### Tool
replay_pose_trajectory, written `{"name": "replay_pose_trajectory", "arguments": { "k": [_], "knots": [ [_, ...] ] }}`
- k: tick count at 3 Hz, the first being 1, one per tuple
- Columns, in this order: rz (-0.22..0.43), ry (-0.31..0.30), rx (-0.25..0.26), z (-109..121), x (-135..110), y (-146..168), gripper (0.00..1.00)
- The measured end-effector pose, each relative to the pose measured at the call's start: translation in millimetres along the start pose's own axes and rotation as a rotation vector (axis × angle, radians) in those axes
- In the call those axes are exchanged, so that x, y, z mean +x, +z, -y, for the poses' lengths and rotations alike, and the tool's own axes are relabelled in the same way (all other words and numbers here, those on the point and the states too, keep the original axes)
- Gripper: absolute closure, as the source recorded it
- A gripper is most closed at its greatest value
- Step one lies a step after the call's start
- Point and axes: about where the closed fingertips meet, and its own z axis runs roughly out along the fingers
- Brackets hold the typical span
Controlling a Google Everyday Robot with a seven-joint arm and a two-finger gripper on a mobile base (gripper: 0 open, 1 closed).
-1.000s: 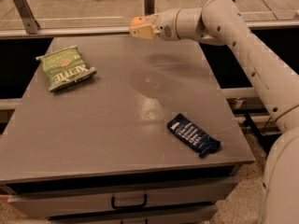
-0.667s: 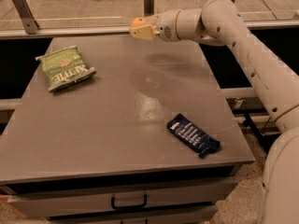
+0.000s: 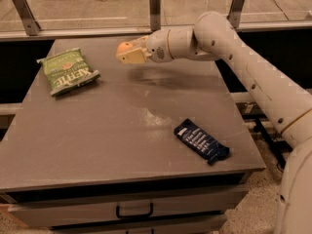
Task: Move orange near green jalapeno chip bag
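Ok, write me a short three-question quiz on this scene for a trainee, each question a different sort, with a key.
1. True or false: the orange lies on the table beside the dark blue wrapped bar.
2. Where is the gripper? A) above the far part of the table, holding the orange; B) resting on the bar; C) down at the table's front edge.
3. Fill in: in the picture, the green jalapeno chip bag lies flat near the table's far ____ corner.
Key: 1 false, the gripper holds it off the table; 2 A; 3 left.
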Motion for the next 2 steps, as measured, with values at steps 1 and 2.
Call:
{"name": "replay_pose_trajectory", "arguments": {
  "k": [1,2],
  "knots": [
    [-0.033,0.01,-0.082,-35.9,14.2,15.2,1.0],
    [-0.06,0.024,-0.128,-59.6,25.4,22.8,0.82]
  ]
}}
